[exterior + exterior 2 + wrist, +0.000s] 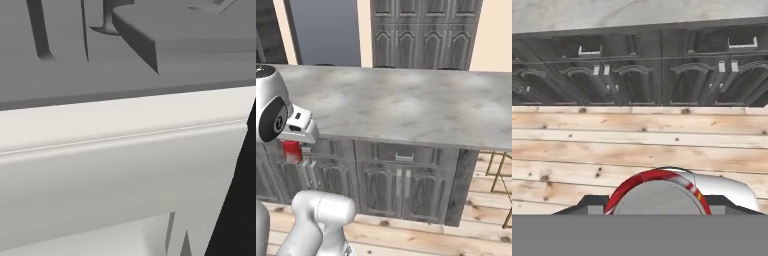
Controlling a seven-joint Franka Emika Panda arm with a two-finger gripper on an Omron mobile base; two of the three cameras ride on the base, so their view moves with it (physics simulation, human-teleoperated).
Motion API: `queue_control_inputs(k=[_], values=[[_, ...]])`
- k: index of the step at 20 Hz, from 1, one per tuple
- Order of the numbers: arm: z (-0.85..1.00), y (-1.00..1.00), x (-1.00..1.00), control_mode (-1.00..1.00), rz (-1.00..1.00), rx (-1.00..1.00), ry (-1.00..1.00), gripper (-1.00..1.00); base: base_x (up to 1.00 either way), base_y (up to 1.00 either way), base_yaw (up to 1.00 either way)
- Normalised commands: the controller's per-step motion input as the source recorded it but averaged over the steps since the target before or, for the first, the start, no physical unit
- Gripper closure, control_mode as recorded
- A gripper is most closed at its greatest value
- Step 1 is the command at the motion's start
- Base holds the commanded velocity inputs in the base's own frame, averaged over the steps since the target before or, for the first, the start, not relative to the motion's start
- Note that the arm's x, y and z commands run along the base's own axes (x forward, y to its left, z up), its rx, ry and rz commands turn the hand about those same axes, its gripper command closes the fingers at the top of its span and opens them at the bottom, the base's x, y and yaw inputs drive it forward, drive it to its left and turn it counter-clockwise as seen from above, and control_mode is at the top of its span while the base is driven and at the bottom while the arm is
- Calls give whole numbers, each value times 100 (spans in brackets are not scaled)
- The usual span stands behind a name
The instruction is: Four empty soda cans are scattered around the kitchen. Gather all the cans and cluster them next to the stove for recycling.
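Right base view: gripper hangs at the left, in front of the dark cabinets and higher than the marble counter's top; jaws clamped on a red soda can; plank floor beneath.

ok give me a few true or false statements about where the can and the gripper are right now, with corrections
1. The gripper is shut on a red soda can. True.
2. The can rests on the marble counter. False: it hangs in the gripper in front of the counter's edge, higher than its top.
3. In the hand view the can's silver top shows at the bottom. True.
4. The hand view looks down at a black cooktop. False: it looks at light plank floor and dark cabinet doors.
5. The cabinet doors under the counter stand open. False: they are closed.
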Motion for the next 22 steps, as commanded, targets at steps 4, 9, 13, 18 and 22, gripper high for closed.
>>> queue_control_inputs(k=[4, 9, 13, 18, 22], values=[[0, 0, 0, 100, 0, 0, 0, 100, 97, 89, 0], [0, 0, 0, 100, 0, 0, 0, 100, 100, 92, 0], [0, 0, 0, 100, 0, 0, 0, 100, 100, 79, 4], [0, 0, 0, 100, 0, 0, 0, 100, 96, 55, 23], [0, 0, 0, 100, 0, 0, 0, 100, 69, 16, 49]])
